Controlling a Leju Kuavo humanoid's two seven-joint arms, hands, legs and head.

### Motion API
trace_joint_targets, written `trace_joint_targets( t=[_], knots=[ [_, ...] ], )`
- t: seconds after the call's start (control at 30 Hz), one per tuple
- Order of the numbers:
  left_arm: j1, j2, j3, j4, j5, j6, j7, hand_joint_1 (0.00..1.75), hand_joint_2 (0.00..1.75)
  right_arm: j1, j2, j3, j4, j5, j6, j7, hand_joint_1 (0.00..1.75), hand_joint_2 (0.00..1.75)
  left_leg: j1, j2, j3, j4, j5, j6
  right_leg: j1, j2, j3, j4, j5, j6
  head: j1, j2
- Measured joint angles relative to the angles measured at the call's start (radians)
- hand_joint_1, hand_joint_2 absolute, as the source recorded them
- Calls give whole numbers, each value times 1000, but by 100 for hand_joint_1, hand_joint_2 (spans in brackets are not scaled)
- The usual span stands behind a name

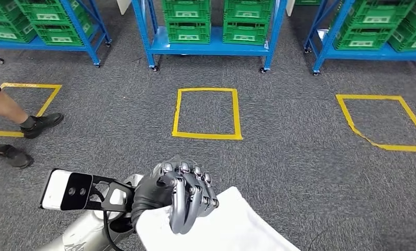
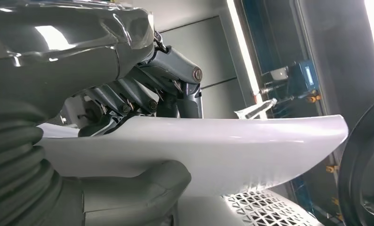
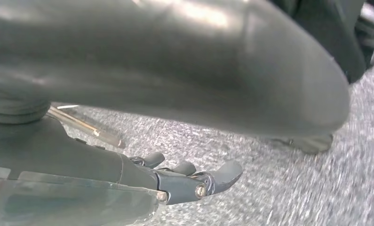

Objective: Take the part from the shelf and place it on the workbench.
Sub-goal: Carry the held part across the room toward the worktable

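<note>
A white curved part (image 1: 224,227) hangs at the bottom centre of the head view, over the grey carpet. My left hand (image 1: 182,196) grips its near edge, silver-grey fingers wrapped over the top. In the left wrist view the same white part (image 2: 232,150) runs across the picture, with my left hand (image 2: 142,141) clamped on it, fingers (image 2: 175,89) above and thumb (image 2: 147,188) beneath. My right hand (image 3: 185,181) hangs low above the carpet with its fingers spread and nothing in it.
Blue wheeled shelves (image 1: 211,47) with green crates (image 1: 187,21) stand across the far side. Yellow tape squares (image 1: 207,113) mark the carpet ahead, one more at right (image 1: 386,123). A person's legs and dark shoes (image 1: 41,123) stand at the left edge.
</note>
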Motion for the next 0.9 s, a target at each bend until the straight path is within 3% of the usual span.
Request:
trace_joint_targets(
  t=[0.07, 0.13, 0.2, 0.23, 0.27, 0.33, 0.37, 0.43, 0.5, 0.57, 0.63, 0.7, 0.73, 0.77, 0.8, 0.87, 0.9],
  knots=[
    [-3, -4, -1, 0, 15, -2, -2, 175, 175, 0, -2, 4, -2, 0, -1, -1, 0, 0, 8, -21, 4, -26, 21, 7, -1, 34, -20, 39, -26, 1, 2, 0],
    [-5, -7, -2, 0, 25, -3, -5, 175, 175, 2, -6, 7, -3, -1, -2, -2, 0, 0, 12, -45, -2, -37, 37, 9, -6, 85, -80, 161, -81, 0, 4, 0],
    [-1, -8, -4, 0, 30, -8, -6, 175, 175, 6, -10, 9, -3, -1, -4, -2, 0, 0, 14, -71, -15, -33, 44, 5, -13, 100, -136, 277, -117, 8, 6, 0],
    [0, -7, -5, 0, 35, -15, -8, 175, 175, 7, -11, 10, -3, -1, -4, -3, 0, 0, 15, -84, -20, -28, 45, 4, -17, 101, -141, 287, -114, 18, 6, 0],
    [1, -7, -7, -1, 43, -25, -10, 175, 175, 7, -11, 11, -3, -1, -3, -4, 0, 0, 18, -96, -26, -21, 45, 1, -22, 102, -126, 255, -94, 31, 6, 0],
    [1, -7, -11, -5, 61, -47, -13, 175, 175, 7, -10, 12, -3, -1, -2, -5, 0, 0, 22, -120, -40, 4, 39, -9, -35, 129, -62, 123, -42, 55, 7, 0],
    [0, -8, -14, -9, 70, -56, -14, 175, 175, 7, -10, 12, -3, -1, 0, -6, 0, 0, 22, -131, -50, 19, 36, -16, -39, 146, -39, 72, -25, 57, 8, 0],
    [-1, -8, -21, -18, 85, -70, -12, 175, 175, 6, -8, 13, -3, -1, 3, -6, 0, 0, 21, -148, -69, 38, 34, -29, -38, 164, -28, 44, -19, 42, 9, 0],
    [-1, -7, -28, -23, 96, -78, -10, 175, 175, 5, -5, 13, -4, -1, 6, -6, 0, 0, 24, -158, -79, 43, 37, -37, -36, 147, -30, 47, -14, 26, 8, 0],
    [-4, -6, -33, -26, 105, -83, -10, 175, 175, 6, -4, 13, -5, -1, 9, -6, 0, 0, 26, -126, -95, 76, 14, -47, -38, 128, -31, 46, -9, 14, 5, 0],
    [-8, -6, -40, -29, 114, -91, -10, 175, 175, 9, -4, 13, -6, -2, 10, -6, 0, 0, 28, -76, -146, 190, -51, -56, -35, 106, -35, 46, -7, 6, 1, 0],
    [-9, -6, -46, -30, 120, -95, -10, 175, 175, 13, -4, 13, -6, -3, 10, -6, 0, 0, 32, -59, -203, 318, -105, -60, -30, 81, -39, 46, -7, 4, 0, 0],
    [-9, -6, -48, -30, 122, -95, -10, 175, 175, 14, -4, 13, -6, -4, 10, -7, 0, 0, 32, -56, -210, 339, -107, -59, -28, 69, -40, 46, -7, 4, 0, 0],
    [-9, -6, -50, -30, 124, -95, -10, 175, 175, 15, -3, 13, -6, -4, 10, -7, 0, 0, 32, -54, -196, 318, -91, -56, -25, 57, -40, 46, -7, 4, 0, 0],
    [-10, -6, -52, -30, 125, -96, -10, 175, 175, 14, -3, 13, -6, -4, 10, -8, 0, 0, 30, -47, -161, 260, -62, -49, -22, 46, -39, 46, -7, 4, 0, 0],
    [-13, -7, -55, -33, 128, -96, -10, 175, 175, 12, 0, 13, -6, -5, 11, -10, 0, 0, 19, -8, -80, 115, -16, -30, -16, 25, -38, 45, -7, 5, 1, 0],
    [-15, -7, -56, -34, 129, -96, -10, 175, 175, 12, 1, 13, -7, -5, 11, -12, 0, 0, 13, 9, -57, 69, -7, -22, -15, 14, -38, 44, -7, 5, 1, 0]
  ],
)
